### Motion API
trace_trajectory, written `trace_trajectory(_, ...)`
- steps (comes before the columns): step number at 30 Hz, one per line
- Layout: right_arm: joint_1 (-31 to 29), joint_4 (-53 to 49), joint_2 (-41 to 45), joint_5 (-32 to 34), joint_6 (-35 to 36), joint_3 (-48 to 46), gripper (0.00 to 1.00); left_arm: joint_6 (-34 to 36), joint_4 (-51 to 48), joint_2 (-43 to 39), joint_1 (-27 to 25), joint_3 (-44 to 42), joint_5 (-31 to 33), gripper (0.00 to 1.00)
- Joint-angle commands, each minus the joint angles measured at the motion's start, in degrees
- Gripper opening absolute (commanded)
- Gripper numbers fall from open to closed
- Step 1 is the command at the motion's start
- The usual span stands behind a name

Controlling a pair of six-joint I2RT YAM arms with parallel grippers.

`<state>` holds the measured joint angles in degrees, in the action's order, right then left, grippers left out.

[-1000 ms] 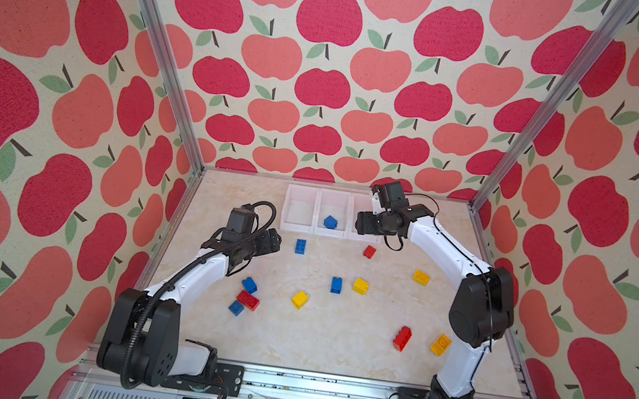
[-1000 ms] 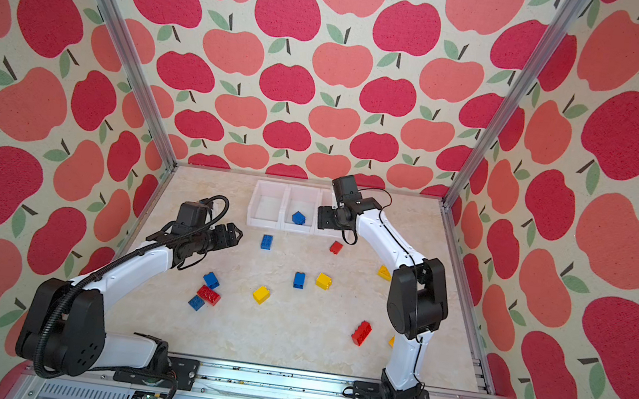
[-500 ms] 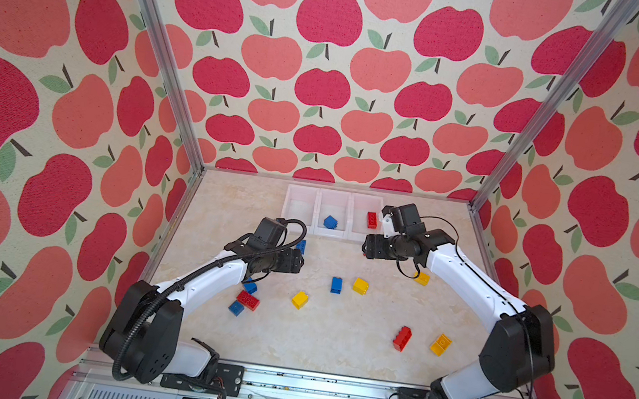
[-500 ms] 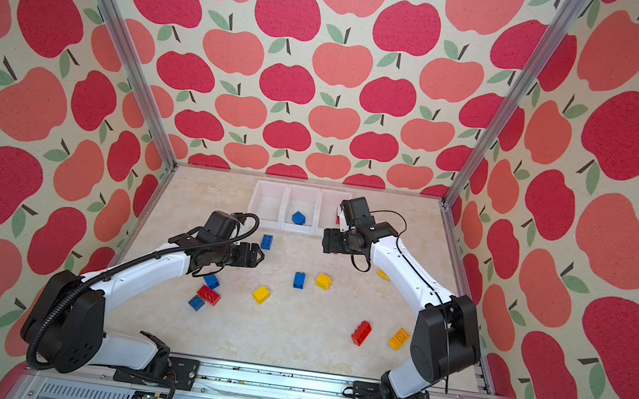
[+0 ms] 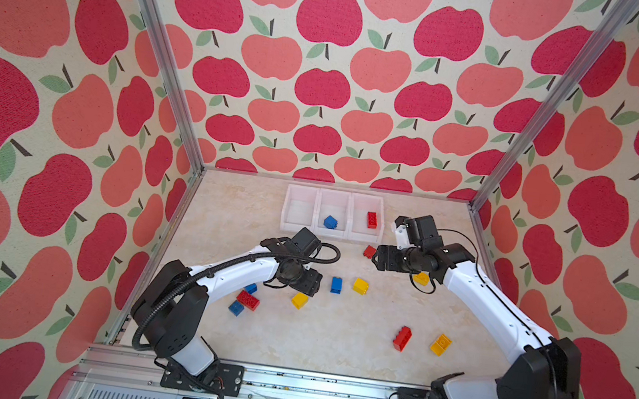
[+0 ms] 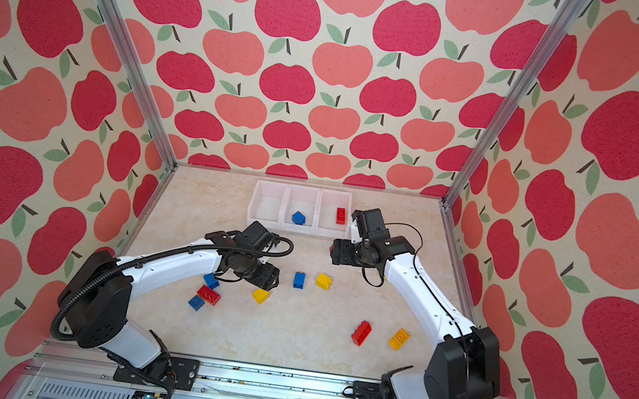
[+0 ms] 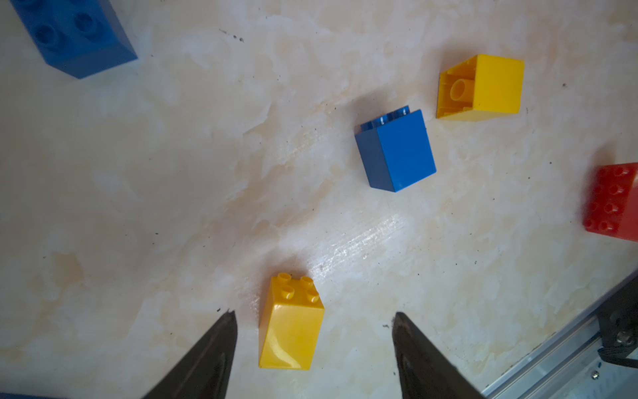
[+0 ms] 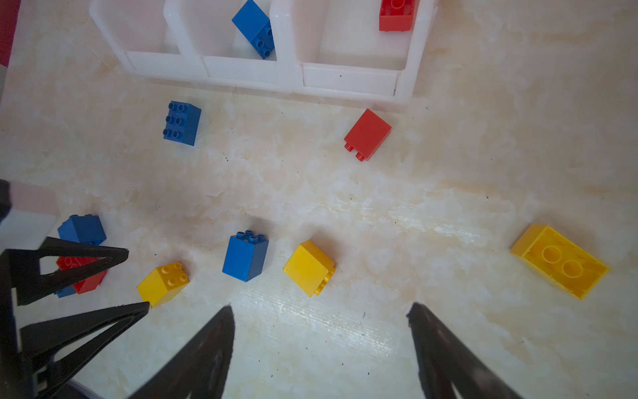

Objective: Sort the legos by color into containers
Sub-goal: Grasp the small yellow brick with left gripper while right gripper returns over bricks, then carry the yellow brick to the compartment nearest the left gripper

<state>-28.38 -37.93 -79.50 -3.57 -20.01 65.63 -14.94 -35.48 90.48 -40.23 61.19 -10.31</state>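
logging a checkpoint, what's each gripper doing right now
Left gripper: open, fingers either side of a yellow lego, not gripping it.
Right gripper: open, empty.

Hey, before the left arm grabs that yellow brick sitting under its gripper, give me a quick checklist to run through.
1. Left gripper open: ok, one finger on each side of the yellow square brick.
2. Target free of neighbours: ok, the loose blue brick sits well apart.
3. Fingertips low enough to clamp: cannot tell.
4. Bin free for yellow: ok, the leftmost bin is empty; the others hold one blue brick and one red brick.
5. Right gripper out of the way: ok, open, empty, apart from the left arm.
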Motion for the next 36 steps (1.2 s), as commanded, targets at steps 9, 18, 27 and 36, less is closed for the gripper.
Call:
trace_trajectory(9,1.2,-2.0,4.6,-1.4,-2.1,-3.5,0.83,3.1,-6.2,4.6,-2.0,2.0,3.4,0.71)
trace_trajectory(18,2.1,-1.9,7.3,-1.5,-2.9,-5.9,0.82,2.0,-3.4,8.2,-2.2,0.7,3.0,0.62)
trace_trajectory(27,2.6,-1.8,7.4,-1.7,-3.0,-6.4,0.83,1.8,-3.4,9.2,-2.3,0.8,3.7,0.45)
trace_trajectory(36,2.8,-1.5,8.0,-1.8,-3.3,-7.2,0.83,1.5,-4.0,8.6,-2.5,0.7,4.2,0.29)
